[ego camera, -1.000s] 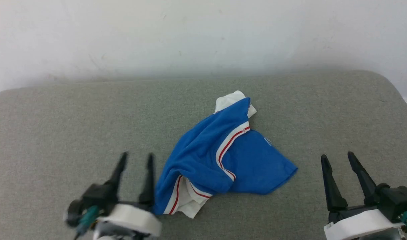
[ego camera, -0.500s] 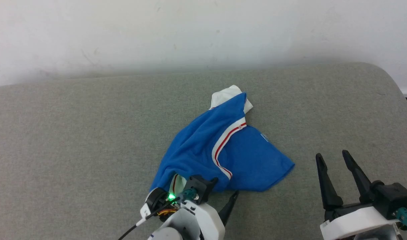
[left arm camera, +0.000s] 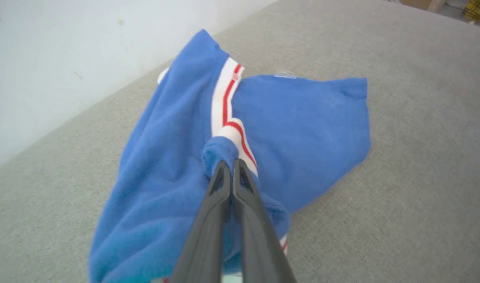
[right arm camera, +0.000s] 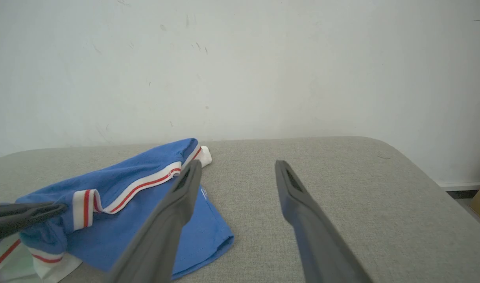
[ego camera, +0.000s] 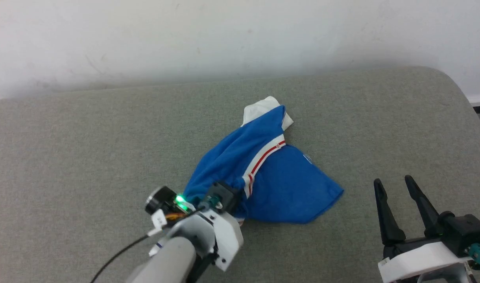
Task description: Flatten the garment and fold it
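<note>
The left hand (left arm camera: 229, 164) is clenched on the crumpled royal-blue jersey T-shirt (ego camera: 287, 184) with red-striped white bands.
It pinches a bunched blue fold beside a band; the shirt lies mid-way across the grey fabric-covered desk (ego camera: 67, 149); the right hand (ego camera: 393, 184), well apart, is released, fingers spread.

Left gripper (left arm camera: 229, 167) fingers (left arm camera: 208, 220) pinch the garment (left arm camera: 161, 157) — a blue fold.
</note>
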You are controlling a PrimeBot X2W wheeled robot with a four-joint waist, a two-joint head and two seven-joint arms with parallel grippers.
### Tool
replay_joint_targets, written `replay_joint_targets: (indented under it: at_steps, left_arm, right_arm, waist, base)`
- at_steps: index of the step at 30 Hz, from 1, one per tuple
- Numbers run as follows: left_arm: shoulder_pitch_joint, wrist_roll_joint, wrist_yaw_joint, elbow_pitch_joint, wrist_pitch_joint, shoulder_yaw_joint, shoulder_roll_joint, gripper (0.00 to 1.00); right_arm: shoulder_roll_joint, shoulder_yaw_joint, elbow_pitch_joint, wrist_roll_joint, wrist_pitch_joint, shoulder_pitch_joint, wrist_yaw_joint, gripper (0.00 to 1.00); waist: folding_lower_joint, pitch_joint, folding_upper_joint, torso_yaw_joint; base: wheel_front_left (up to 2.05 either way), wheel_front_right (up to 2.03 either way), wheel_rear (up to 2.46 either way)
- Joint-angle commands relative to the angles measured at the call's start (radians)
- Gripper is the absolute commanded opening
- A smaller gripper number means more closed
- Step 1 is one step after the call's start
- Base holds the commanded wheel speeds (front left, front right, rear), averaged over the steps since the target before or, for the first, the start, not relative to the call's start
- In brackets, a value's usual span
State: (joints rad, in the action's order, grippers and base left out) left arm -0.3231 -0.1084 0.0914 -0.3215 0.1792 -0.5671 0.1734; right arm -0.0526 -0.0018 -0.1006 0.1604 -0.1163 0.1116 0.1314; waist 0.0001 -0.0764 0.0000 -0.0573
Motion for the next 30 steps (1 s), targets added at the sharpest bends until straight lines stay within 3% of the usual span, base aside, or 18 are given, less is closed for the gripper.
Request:
replay_joint_targets:
  at_steps: [1, 11, 16, 17, 18, 26, 30]
  left_arm:
    - [-0.021, -0.011, -0.018, 0.02, -0.019, 0.023, 0.01, 0.0]
    - [0.126, -0.16, -0.244, 0.182, -0.058, 0.353, 0.106, 0.0]
    - [0.238, -0.248, -0.287, 0.132, -0.056, 0.461, 0.119, 0.0]
    - [0.249, -0.262, -0.29, 0.125, -0.069, 0.472, 0.112, 0.45]
    - [0.258, -0.27, -0.293, 0.116, -0.081, 0.48, 0.106, 1.0]
    - [0.288, -0.265, -0.307, 0.207, -0.215, 0.483, 0.066, 1.0]
    - [0.294, -0.233, -0.264, 0.309, -0.165, 0.396, 0.074, 1.0]
  right_arm:
    - [0.002, -0.004, 0.004, 0.006, -0.008, -0.009, -0.001, 1.0]
    - [0.002, -0.003, 0.013, 0.021, -0.014, -0.011, -0.001, 1.0]
    - [0.002, 0.001, 0.015, 0.024, -0.016, -0.022, -0.001, 1.0]
    - [0.002, 0.002, 0.017, 0.024, -0.017, -0.024, -0.001, 1.0]
    - [0.002, 0.001, 0.018, 0.024, -0.017, -0.025, -0.001, 1.0]
    - [0.002, 0.007, 0.029, 0.021, -0.017, -0.025, -0.001, 1.0]
    - [0.002, 0.002, 0.027, 0.021, -0.017, -0.02, -0.001, 1.0]
  waist:
    - [-0.0001, 0.001, 0.0, 0.002]
    - [-0.0001, -0.006, 0.0, 0.02]
    - [-0.0001, -0.021, 0.0, 0.025]
    - [-0.0001, -0.023, 0.0, 0.027]
    - [-0.0001, -0.025, 0.0, 0.028]
    - [-0.0001, -0.007, 0.0, 0.028]
    - [-0.0001, -0.003, 0.0, 0.032]
  base:
    - [0.0, 0.0, 0.0]
    - [0.0, 0.0, 0.0]
    - [0.0, 0.0, 0.0]
    - [0.0, 0.0, 0.0]
    - [0.0, 0.0, 0.0]
    - [0.0, 0.0, 0.0]
    - [0.0, 0.0, 0.0]
